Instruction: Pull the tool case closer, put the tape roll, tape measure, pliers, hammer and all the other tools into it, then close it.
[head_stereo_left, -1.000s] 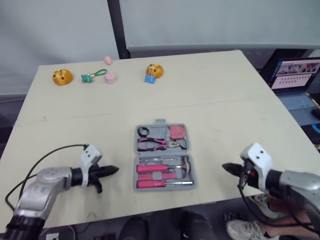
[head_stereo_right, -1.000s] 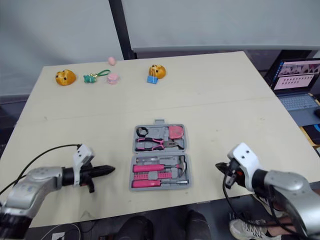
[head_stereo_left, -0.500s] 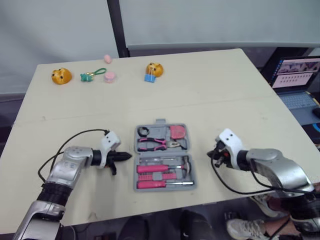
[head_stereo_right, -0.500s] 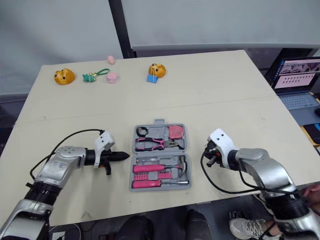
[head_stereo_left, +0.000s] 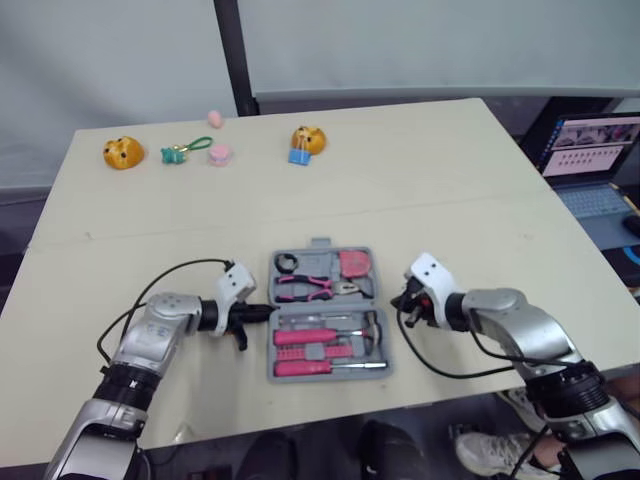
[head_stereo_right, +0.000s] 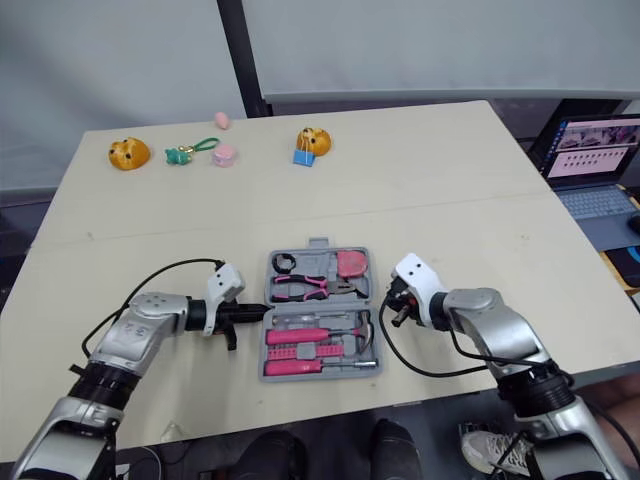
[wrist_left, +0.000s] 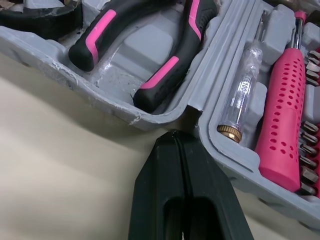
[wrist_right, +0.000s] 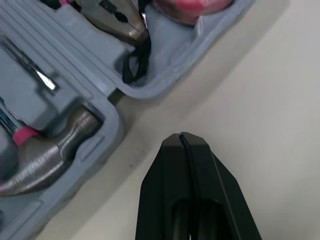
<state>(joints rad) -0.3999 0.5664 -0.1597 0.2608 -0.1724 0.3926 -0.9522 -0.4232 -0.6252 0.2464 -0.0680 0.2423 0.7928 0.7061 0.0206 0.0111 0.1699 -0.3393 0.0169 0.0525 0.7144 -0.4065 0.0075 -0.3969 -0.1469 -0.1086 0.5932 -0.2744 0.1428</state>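
Note:
The grey tool case (head_stereo_left: 322, 312) lies open on the table near the front edge. Its far half holds the black tape roll (head_stereo_left: 288, 263), the pink tape measure (head_stereo_left: 356, 264) and the pink-handled pliers (head_stereo_left: 312, 287). Its near half holds pink screwdrivers (head_stereo_left: 310, 337) and the hammer (wrist_right: 47, 157). My left gripper (head_stereo_left: 262, 313) is shut, its tip at the hinge on the case's left side (wrist_left: 172, 137). My right gripper (head_stereo_left: 397, 303) is shut, its tip a little off the hinge on the case's right side (wrist_right: 180, 137).
At the table's far edge lie two orange toys (head_stereo_left: 123, 153) (head_stereo_left: 308, 138), a green keyring (head_stereo_left: 185, 151), a blue clip (head_stereo_left: 298, 157) and small pink pieces (head_stereo_left: 219, 154). An open laptop (head_stereo_left: 590, 150) stands off the table to the right.
Both arms have moved inward toward the case over the last second. The left tip now reaches the case's left side and the right tip is close to its right side.

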